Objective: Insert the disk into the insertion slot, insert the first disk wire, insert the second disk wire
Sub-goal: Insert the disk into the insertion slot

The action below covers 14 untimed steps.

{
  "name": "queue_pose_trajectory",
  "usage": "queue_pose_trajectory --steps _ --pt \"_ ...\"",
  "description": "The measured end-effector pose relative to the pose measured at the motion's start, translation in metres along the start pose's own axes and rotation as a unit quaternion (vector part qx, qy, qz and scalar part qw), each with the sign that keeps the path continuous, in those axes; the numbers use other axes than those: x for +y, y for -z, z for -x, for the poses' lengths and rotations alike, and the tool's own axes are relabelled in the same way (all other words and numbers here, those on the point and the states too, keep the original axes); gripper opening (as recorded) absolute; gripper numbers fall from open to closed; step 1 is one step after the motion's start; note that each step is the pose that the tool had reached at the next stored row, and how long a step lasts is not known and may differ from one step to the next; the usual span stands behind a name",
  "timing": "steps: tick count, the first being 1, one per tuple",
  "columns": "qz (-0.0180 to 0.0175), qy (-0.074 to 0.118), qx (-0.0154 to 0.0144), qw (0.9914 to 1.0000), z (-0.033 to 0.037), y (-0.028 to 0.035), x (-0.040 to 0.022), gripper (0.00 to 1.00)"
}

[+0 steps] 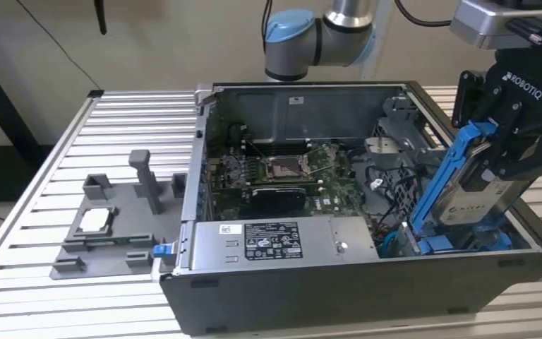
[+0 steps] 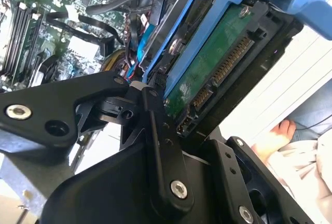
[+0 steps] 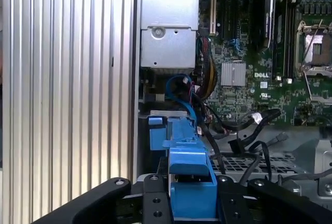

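Exterior view: gripper (image 1: 511, 166) clamped on the disk (image 1: 467, 201); disk tilted, lower end at the insertion slot (image 1: 445, 244), exterior view's right of the computer case (image 1: 346, 289) | second wrist view: disk's circuit board and connectors exposed | first wrist view: blue carrier edge above slot, near power-supply box (image 3: 168, 22) | step: disk insertion, unseated; judged to need carrier squared to slot.

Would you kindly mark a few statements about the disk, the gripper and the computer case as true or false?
1. The gripper is shut on the disk. True.
2. The disk is held flat and level. False: it is steeply tilted over the computer case, at the end on the exterior view's right.
3. The case is closed. False: it is open, and the motherboard shows.
4. A grey power-supply box sits in the case. True.
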<state>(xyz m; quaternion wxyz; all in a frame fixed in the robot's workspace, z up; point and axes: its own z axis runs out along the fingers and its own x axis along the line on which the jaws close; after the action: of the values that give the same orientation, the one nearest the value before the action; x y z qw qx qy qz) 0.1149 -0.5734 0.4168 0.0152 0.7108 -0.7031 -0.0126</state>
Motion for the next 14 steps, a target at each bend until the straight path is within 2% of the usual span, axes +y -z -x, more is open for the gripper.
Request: queue_pose_trajectory --steps 8,14 --pt "0.0000 0.000 0.0000 1.00000 0.0005 -0.0075 -0.0028 0.33" --pt "0.0000 0.001 -0.0002 1.00000 0.0017 -0.0093 -0.0030 0.33"
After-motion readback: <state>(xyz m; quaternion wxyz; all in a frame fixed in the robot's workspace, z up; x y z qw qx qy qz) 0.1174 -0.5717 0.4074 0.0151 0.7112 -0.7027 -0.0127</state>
